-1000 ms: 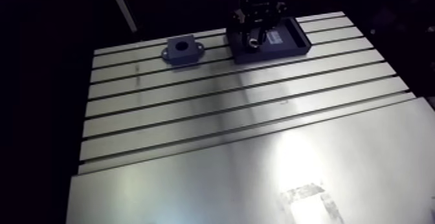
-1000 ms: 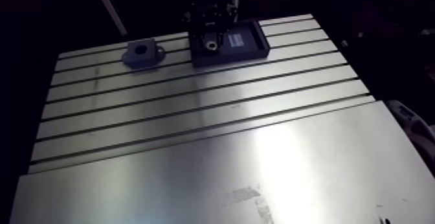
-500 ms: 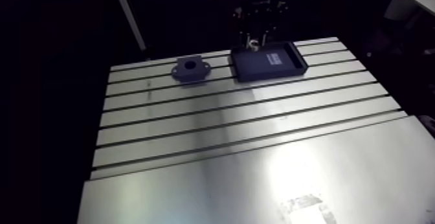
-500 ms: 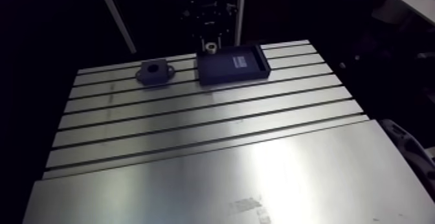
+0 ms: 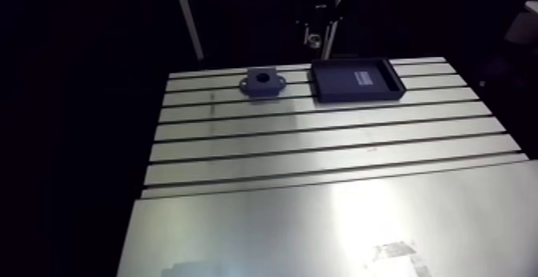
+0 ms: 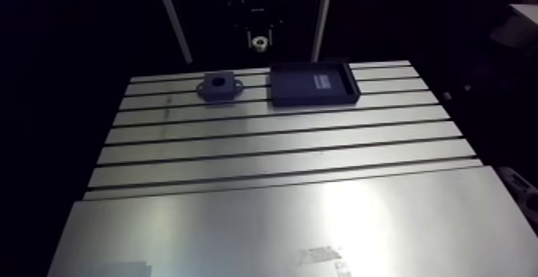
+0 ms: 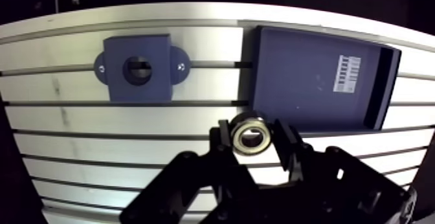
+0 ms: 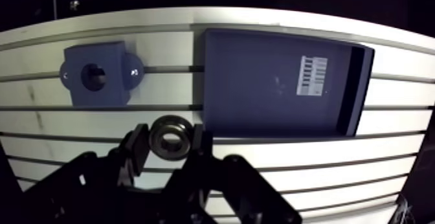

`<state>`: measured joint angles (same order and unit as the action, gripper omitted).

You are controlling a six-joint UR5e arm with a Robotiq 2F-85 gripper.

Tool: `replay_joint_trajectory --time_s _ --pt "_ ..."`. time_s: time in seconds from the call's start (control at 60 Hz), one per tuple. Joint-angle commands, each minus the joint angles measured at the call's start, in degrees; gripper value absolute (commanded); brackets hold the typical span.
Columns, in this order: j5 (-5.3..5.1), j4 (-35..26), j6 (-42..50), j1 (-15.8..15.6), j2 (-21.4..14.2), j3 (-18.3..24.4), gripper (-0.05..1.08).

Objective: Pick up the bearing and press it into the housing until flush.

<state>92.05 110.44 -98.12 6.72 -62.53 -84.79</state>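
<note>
Pincer [image 7: 254, 142] is closed on the bearing [image 7: 251, 137], 2 fingers pinching the outer ring. It's held up off the worktop [image 7: 71, 120], near the corner of the dark tray [image 7: 304, 58]. The housing [image 7: 138, 68] sits well off to the side, bore facing up.

My worries: that's a thin round edge to grip, so it could rotate or slip on the way over. If it lands tilted or off-centre on the bore, it'll probably jam instead of going flush. The fingers might also hit the block's top face first.
</note>
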Motion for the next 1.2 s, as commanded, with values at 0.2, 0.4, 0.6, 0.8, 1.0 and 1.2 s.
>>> replay_joint_trajectory --time_s 0.2,0.4,0.6,0.8,1.0,1.2 --pt "-0.43 -0.9 0.78 -2.94 0.93 1.42 0.64" --pt "-0.35 -0.88 0.78 -4.05 2.41 2.38 0.64" --pt "-0.35 -0.97 0.86 -5.28 3.66 3.92 0.65" --pt "-0.17 -1.83 1.57 -7.11 5.66 5.78 0.65" --pt "-0.16 -1.94 1.57 -7.84 7.59 7.19 0.65" --pt "-0.34 -2.13 1.66 -8.04 8.87 7.42 0.65"
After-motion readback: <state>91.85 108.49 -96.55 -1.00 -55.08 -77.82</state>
